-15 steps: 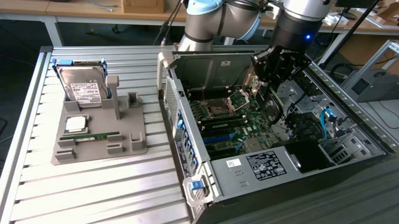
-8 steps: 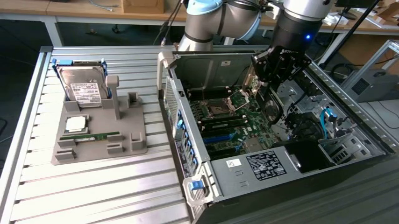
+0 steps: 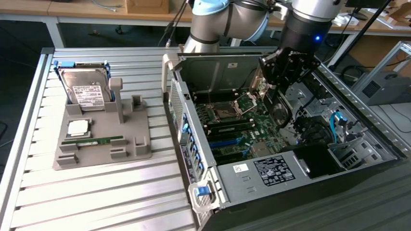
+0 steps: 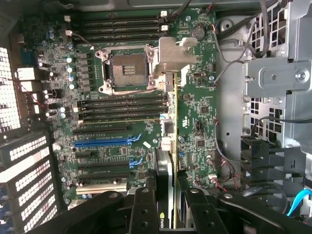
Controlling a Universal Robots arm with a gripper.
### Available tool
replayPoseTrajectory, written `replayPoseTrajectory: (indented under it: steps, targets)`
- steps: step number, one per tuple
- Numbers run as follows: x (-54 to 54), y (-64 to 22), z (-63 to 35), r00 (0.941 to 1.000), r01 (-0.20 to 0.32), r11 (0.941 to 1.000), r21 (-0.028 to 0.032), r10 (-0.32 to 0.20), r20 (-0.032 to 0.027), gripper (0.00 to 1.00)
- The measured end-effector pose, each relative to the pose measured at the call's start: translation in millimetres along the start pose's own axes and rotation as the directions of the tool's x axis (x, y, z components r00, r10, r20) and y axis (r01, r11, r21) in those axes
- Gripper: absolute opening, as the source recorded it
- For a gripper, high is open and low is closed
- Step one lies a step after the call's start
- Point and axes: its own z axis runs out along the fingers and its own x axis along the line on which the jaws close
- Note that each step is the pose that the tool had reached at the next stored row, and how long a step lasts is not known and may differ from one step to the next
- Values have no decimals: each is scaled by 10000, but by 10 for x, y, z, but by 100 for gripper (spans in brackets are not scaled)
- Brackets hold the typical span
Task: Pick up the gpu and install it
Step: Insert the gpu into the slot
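Wrist view: the gripper pinched the gpu edge-on between its fingers, above the motherboard and near the blue slots. Exterior view: the arm hung inside the open computer case. A hard drive stood on the grey tray at the exterior view's left.

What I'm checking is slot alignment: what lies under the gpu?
The motherboard, its blue and black slots alongside. What sits straight beneath is hidden by the gpu and the tool.
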Motion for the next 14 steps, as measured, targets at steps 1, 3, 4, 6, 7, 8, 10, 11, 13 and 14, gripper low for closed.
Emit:
replayPoseTrajectory:
  steps: [1, 3, 4, 6, 7, 8, 10, 11, 13, 14]
  targets:
    - [0, 0, 0, 10000, 93, 10000, -3, -93, 8, 27]
    - [0, 0, 0, 9997, 234, 9997, -9, -234, 20, 27]
    - [0, 0, 0, 9992, 405, 9992, -14, -405, 35, 27]
    - [0, 0, 0, 9979, 650, 9979, -23, -650, 57, 27]
    - [0, 0, 0, 9973, 732, 9973, -26, -732, 64, 27]
    - [0, 0, 0, 9965, 838, 9965, -29, -837, 73, 27]
    - [0, 0, 0, 9950, 993, 9951, -33, -992, 87, 27]
    - [0, 0, 0, 9943, 1061, 9943, -36, -1061, 93, 27]
    - [0, 0, 0, 9927, 1205, 9927, -40, -1205, 106, 27]
    - [0, 0, 1, 9911, 1330, 9911, -43, -1330, 118, 27]
